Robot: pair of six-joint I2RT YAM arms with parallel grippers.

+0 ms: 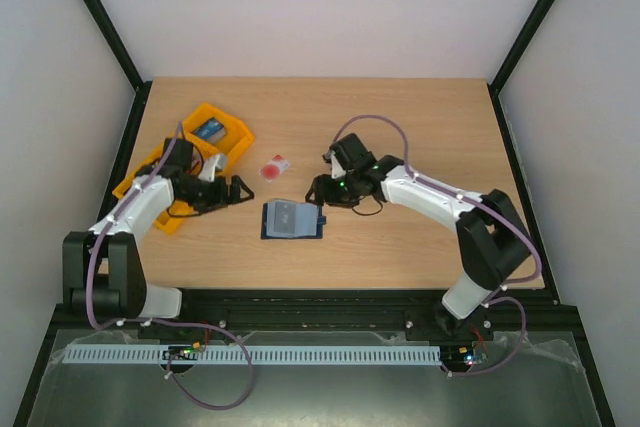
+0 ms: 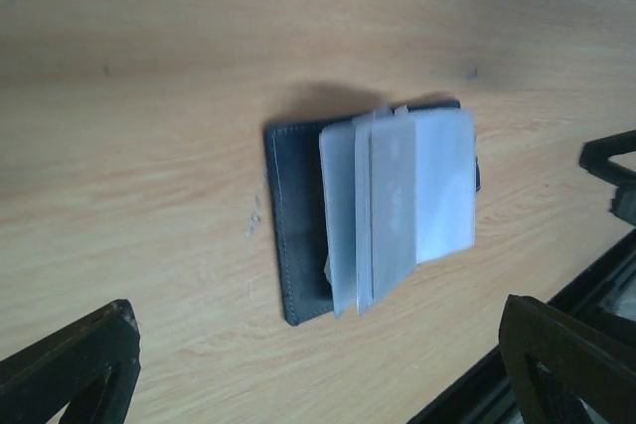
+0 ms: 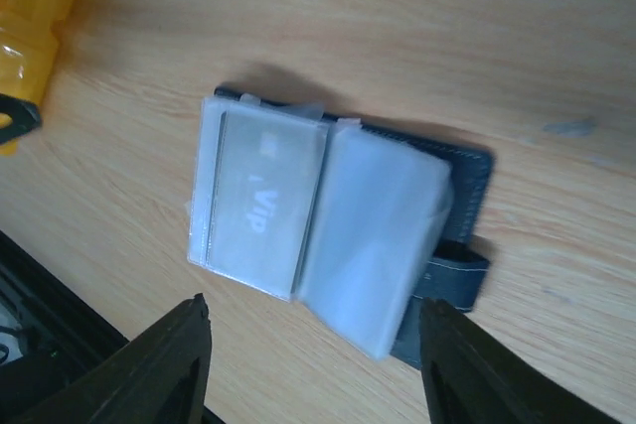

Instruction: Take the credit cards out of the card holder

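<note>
Card holder [image 1: 292, 219] is open on the counter [image 1: 400, 247], 1 white card [image 1: 275, 167] out, VIP card [image 3: 260, 208] still sleeved; my left tool [image 1: 243, 192] gapes wide, right tool [image 1: 314, 192] half open, both empty.

Two credit cards [image 1: 275, 167] (one sleeved, one loose), one card holder [image 1: 292, 219], one orange tray [image 1: 243, 147].

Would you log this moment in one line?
card holder open | VIP card inside | white card out | left hand open | right hand open
</note>
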